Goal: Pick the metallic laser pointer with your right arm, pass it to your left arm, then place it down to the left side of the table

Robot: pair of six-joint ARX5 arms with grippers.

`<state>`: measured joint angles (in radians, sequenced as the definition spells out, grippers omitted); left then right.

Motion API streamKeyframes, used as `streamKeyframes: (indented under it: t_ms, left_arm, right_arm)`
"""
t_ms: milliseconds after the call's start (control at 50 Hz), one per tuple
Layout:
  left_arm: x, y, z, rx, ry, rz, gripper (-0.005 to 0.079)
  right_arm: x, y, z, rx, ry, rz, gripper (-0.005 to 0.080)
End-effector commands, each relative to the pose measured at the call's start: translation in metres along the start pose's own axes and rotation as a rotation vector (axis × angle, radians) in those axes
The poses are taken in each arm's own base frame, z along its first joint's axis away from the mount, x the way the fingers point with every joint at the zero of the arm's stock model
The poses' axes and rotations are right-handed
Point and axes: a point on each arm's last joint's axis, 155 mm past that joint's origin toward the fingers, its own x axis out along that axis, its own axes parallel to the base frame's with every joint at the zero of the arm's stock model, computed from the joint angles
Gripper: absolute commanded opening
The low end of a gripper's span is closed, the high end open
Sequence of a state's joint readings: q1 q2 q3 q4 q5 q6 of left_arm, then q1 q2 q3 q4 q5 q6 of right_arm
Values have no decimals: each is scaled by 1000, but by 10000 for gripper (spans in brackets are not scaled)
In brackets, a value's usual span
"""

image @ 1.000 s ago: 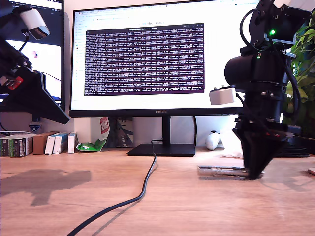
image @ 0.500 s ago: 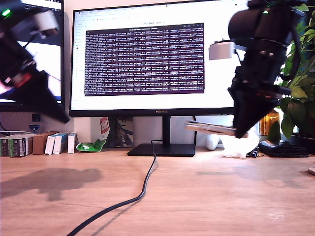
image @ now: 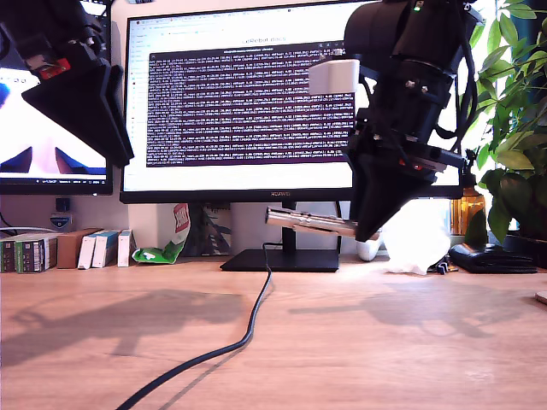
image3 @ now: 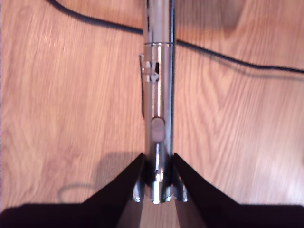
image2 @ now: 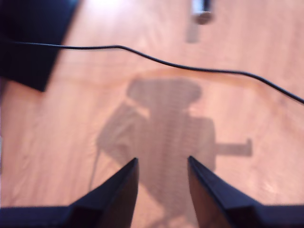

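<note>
The metallic laser pointer (image: 309,222) hangs roughly level in the air in front of the monitor foot, well above the table (image: 402,350). My second gripper (image: 366,229), on the arm at the exterior view's right, is shut on one end of it. The second wrist view shows the silver pointer (image3: 159,85) sticking out from my second gripper (image3: 158,185). My first gripper (image: 120,152) hovers high at the exterior view's left, apart from the pointer. In the first wrist view my first gripper (image2: 161,190) is open and empty, and the pointer's tip (image2: 202,15) shows far ahead.
A black cable (image: 248,329) runs from the monitor foot (image: 282,259) across the table toward the front. Small boxes (image: 64,249) line the back at the exterior view's left. A plant (image: 513,128) and a white crumpled object (image: 416,243) stand at the exterior view's right.
My second gripper has lifted the pointer off the table and carried it up and toward the exterior view's left. My first arm has risen and swung toward the middle.
</note>
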<state>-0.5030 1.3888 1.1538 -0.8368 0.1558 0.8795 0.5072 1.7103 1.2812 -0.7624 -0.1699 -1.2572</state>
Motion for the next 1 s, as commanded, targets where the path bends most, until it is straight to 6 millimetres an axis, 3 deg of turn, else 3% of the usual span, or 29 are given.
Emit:
streamKeyframes:
  t_ms: [0,220,440,980]
  left_arm:
    - [13,-8,0,27,26,-38,296]
    - [22,-22,21,100,1,-60,296]
    - [36,-30,26,124,8,-88,295]
    - [42,-18,39,140,-28,-33,295]
  right_arm:
    - [6,3,7,-15,-9,10,-11]
    - [8,6,22,-49,-27,5,-11]
    - [9,-1,47,-51,-71,-40,-11]
    - [9,0,83,-72,-147,-70,-11]
